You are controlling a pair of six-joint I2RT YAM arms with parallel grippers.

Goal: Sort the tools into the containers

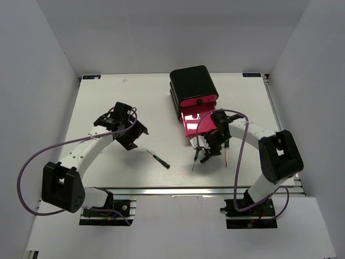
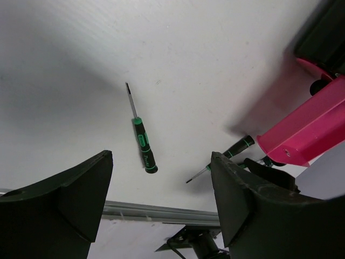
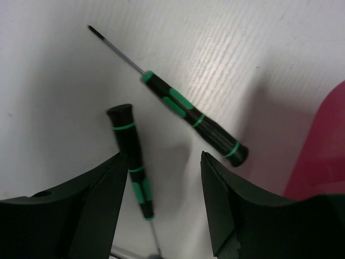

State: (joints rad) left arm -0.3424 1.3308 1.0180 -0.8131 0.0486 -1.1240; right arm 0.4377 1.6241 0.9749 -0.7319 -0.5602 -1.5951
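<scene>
Tools: thin screwdrivers with black-and-green handles, all lying flat on the white table (image 1: pixel 108 91).

Item 1: the lone screwdriver (image 1: pixel 159 159) is lying out in the open between the two arms, touching nothing. In the left wrist view its tip is pointing away from the camera.

Item 2: the near screwdriver (image 3: pixel 132 162) is lying in the gap between the jaws of the right gripper (image 3: pixel 163 156), close against one finger, cap end away from the camera. Whether that finger is touching it cannot be told.

Item 3: the far screwdriver (image 3: pixel 188 116) is lying aslant just beyond item 2 and apart from it, its cap end near the pink drawer (image 1: pixel 188 116).

Item 4: a thin reddish-shafted tool (image 1: pixel 227 154) is lying just to the right of the right gripper.

Containers: the black box (image 1: pixel 193 81) is sitting toward the far side of the table. The pink drawer is standing pulled out toward the arms, and a closed pink front with a black knob (image 1: pixel 199 101) is showing above it.

Arms: the left gripper (image 1: pixel 136 137) is hanging over bare table to the left of item 1, jaws spread wide, gripping nothing. The right gripper is hovering just in front of the pulled-out drawer, jaws apart, clamped on nothing.
</scene>
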